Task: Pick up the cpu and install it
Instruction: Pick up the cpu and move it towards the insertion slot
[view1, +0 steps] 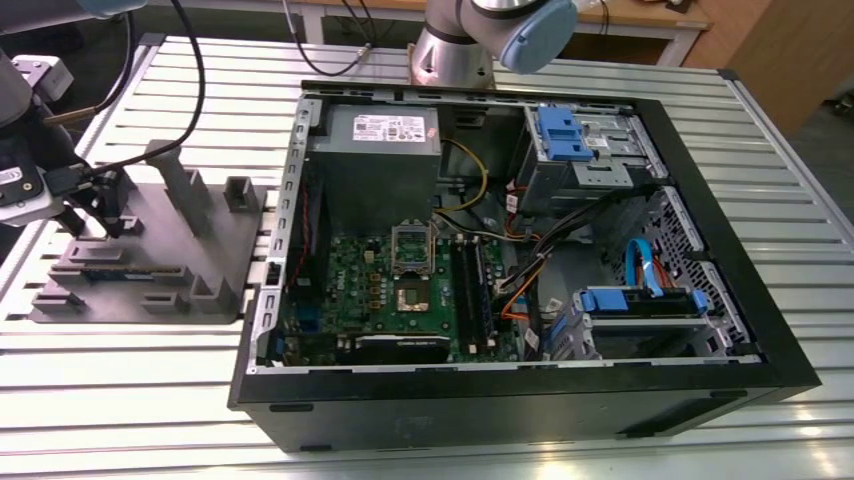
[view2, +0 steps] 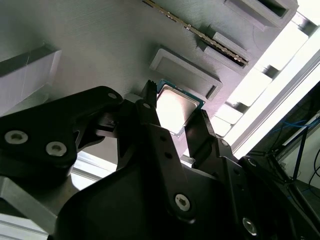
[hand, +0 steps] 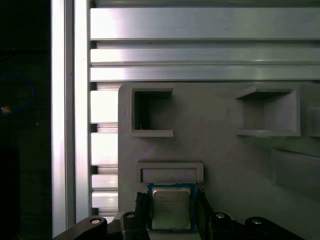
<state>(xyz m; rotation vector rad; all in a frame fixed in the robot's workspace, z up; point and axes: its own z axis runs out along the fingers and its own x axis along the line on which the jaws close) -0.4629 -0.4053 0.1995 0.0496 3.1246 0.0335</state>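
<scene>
The cpu (hand: 171, 207) is a small square chip with a silver top and a blue-green edge. It lies flat on the grey fixture block (hand: 215, 150), just beside a small rectangular recess. My gripper (hand: 171, 212) has one dark finger against each of two opposite sides of the chip and is shut on it. The second wrist view shows the same grip, with the cpu (view2: 175, 107) between the fingertips (view2: 148, 107). In the exterior view my gripper (view1: 118, 222) stands low over the fixture block (view1: 147, 270), at the exterior view's left.
An open computer case (view1: 521, 400) lies to the exterior view's right of the fixture. Inside it are a green motherboard (view1: 360, 290) with a dark square socket (view1: 411, 290), cables and blue drive brackets. Upright posts (view1: 180, 185) rise from the fixture. Everything sits on a slatted aluminium table (view1: 120, 400).
</scene>
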